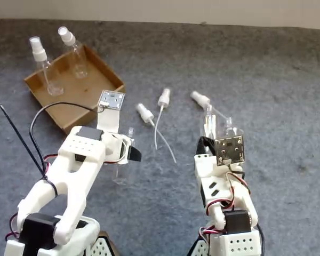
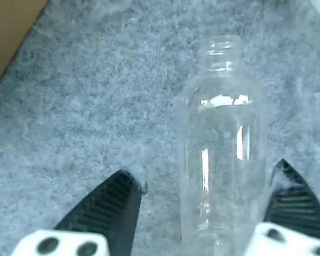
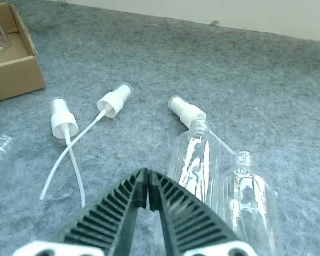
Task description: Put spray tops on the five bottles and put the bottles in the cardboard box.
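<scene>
Left gripper (image 2: pixel 202 173) stood wide open above the carpet (image 2: pixel 85 106), its two dark fingers (image 2: pixel 109 210) astride an uncapped clear bottle (image 2: pixel 223 122) and holding nothing. One finger sat right against the bottle's side, perhaps touching it. The other stood off, with grey carpet showing in the gap. From where I stood the bottle seemed to lie flat. Its long axis ran straight out along the gripper's reach, and its threaded neck pointed away from the arm toward the loose spray tops (image 3: pixel 114 100). I judged the coming grasp would turn on that alignment: the fingers had only to shut across the body, square to its length.

Right gripper (image 3: pixel 148 181) was pressed shut on nothing, its ribbed fingers (image 3: pixel 117 213) meeting tip to tip. Just beside it two more open bottles (image 3: pixel 194 154) seemed to lie side by side, necks away from the arm. The three spray tops lay on the carpet beyond, thin tubes trailing. One rested near the mouth of the nearer of those two bottles; the other two lay between the arms, their tubes crossing. The right arm looked nearer to them than the left.

The cardboard box (image 1: pixel 93 111) sat beyond the left arm, with two capped bottles (image 1: pixel 45 72) upright in it. By my count three bottles were not yet capped.
</scene>
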Controlling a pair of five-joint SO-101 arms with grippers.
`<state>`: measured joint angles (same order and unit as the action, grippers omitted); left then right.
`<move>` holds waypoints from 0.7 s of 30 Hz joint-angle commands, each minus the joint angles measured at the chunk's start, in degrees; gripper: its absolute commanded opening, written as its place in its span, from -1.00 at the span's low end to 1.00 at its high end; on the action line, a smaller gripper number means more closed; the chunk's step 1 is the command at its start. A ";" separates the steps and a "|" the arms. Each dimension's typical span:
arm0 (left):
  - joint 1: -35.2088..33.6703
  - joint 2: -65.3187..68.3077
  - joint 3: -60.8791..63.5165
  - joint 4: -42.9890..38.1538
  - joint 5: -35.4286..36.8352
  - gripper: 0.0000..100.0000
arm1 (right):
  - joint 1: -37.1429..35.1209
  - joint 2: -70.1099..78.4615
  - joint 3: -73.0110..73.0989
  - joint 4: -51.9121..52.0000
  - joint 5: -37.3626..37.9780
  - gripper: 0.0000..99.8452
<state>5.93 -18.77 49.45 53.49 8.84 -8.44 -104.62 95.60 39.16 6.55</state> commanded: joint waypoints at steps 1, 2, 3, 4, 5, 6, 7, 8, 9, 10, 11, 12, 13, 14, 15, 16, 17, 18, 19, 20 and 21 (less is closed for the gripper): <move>-0.31 -0.04 -2.07 -0.44 0.26 -0.35 | 0.48 -0.57 6.37 0.31 0.79 -0.99; -0.31 -0.04 -3.03 -0.44 0.26 -0.35 | 0.48 -0.57 6.37 0.31 0.79 -0.99; -0.31 -0.04 -3.82 -0.35 0.18 -0.35 | 0.48 -0.57 6.37 0.31 0.79 -0.99; -0.31 -0.04 -4.53 0.09 0.18 -0.35 | 0.48 -0.57 6.37 0.31 0.79 -0.99; -0.22 -0.04 -5.05 0.79 0.18 -0.35 | 0.48 -0.57 6.37 0.31 0.79 -0.99; -0.04 0.04 -5.58 1.49 0.18 -0.35 | 0.48 -0.57 6.37 0.31 0.79 -0.99; -0.04 0.04 -6.20 2.20 0.18 -0.35 | 0.48 -0.57 6.37 0.31 0.79 -0.99; -0.04 0.04 -6.73 2.81 0.18 -0.35 | 0.48 -0.57 6.37 0.31 0.79 -0.99; -0.04 0.04 -7.34 3.16 0.18 -0.35 | 0.48 -0.57 6.37 0.31 0.79 -0.99; -0.04 0.04 -7.87 3.69 0.18 -0.35 | 0.48 -0.57 6.37 0.31 0.79 -0.99; -0.04 0.04 -8.31 3.96 0.18 -0.35 | 0.48 -0.57 6.37 0.31 0.79 -0.99; 0.04 0.04 -8.66 4.22 0.18 -0.35 | 0.48 -0.57 6.37 0.31 0.79 -0.99; 0.04 0.13 -8.92 4.48 0.18 -0.35 | 0.48 -0.57 6.37 0.31 0.79 -0.99; 0.04 0.13 -8.92 4.48 0.18 -0.35 | 0.48 -0.57 6.37 0.31 0.79 -0.99; 0.04 0.13 -8.92 4.48 0.18 -0.35 | 0.48 -0.57 6.37 0.31 0.79 -0.99; 0.04 0.31 -8.92 4.48 0.18 -0.35 | 0.48 -0.57 6.37 0.31 0.79 -0.99; 0.04 1.10 -9.36 4.57 0.18 -0.35 | 0.48 -0.57 6.37 0.31 0.79 -0.99; 0.04 2.33 -10.24 5.01 0.18 -0.35 | 0.48 -0.57 6.37 0.31 0.79 -0.99; 0.04 4.00 -11.38 5.63 0.18 -0.35 | 0.48 -0.57 6.37 0.31 0.79 -0.99; 0.04 6.20 -13.05 6.42 0.18 -0.35 | 0.48 -0.57 6.37 0.31 0.79 -0.99; 0.04 8.66 -14.90 7.74 0.18 -0.35 | 0.48 -0.57 6.37 0.31 0.79 -0.99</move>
<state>5.93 -15.60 42.07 57.89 8.84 -8.44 -104.62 95.60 39.16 6.55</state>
